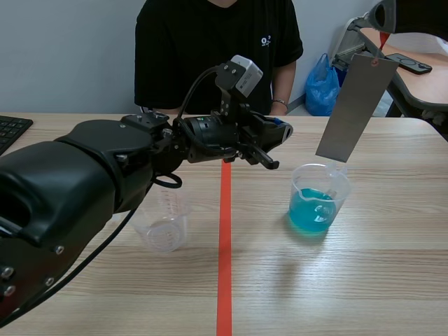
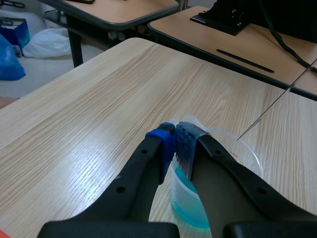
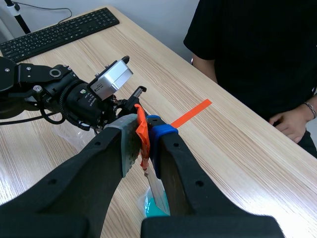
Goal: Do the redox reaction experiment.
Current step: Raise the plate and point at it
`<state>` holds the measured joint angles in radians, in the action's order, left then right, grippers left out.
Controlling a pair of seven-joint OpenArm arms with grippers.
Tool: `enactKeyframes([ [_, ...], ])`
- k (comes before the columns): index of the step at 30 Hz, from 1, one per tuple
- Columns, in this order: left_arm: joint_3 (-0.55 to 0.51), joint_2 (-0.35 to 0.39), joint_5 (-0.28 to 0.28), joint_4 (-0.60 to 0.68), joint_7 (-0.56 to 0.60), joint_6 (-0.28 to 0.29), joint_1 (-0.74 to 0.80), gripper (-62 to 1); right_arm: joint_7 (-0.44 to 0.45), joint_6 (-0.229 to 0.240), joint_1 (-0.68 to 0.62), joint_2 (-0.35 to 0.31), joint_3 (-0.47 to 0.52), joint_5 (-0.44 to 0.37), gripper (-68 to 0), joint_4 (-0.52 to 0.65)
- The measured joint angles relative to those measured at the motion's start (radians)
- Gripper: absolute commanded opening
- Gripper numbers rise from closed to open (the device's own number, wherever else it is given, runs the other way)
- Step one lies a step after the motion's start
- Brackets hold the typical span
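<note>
A grey metal strip (image 1: 353, 108) hangs from an orange-red tag (image 1: 382, 40), its lower end just above a clear beaker of blue liquid (image 1: 318, 199). My right gripper (image 1: 383, 24) is high at the back right, shut on that tag (image 3: 142, 130); in the right wrist view the strip (image 3: 158, 193) dangles under it toward the beaker (image 3: 147, 208). My left gripper (image 1: 280, 131) hovers left of the strip, shut on nothing. In the left wrist view its pads (image 2: 168, 144) meet over the beaker's rim (image 2: 247, 148).
An empty clear beaker (image 1: 164, 227) stands left of the red tape line, under the left arm. A person (image 1: 217, 49) sits across the table. A keyboard (image 1: 10, 129) lies at the far left edge. A blue bag (image 1: 322, 87) and a side table lie beyond.
</note>
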<state>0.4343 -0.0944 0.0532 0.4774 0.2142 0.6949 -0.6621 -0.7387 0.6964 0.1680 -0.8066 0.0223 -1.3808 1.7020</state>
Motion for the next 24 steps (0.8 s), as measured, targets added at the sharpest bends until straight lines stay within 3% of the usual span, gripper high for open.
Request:
enactKeyframes([
  [24, -0.001, 0.000, 0.000, 0.000, 0.053, 0.000, 0.000, -56.7, 0.000, 0.000, 0.000, 0.000, 0.000, 0.000, -66.0, 0.000],
])
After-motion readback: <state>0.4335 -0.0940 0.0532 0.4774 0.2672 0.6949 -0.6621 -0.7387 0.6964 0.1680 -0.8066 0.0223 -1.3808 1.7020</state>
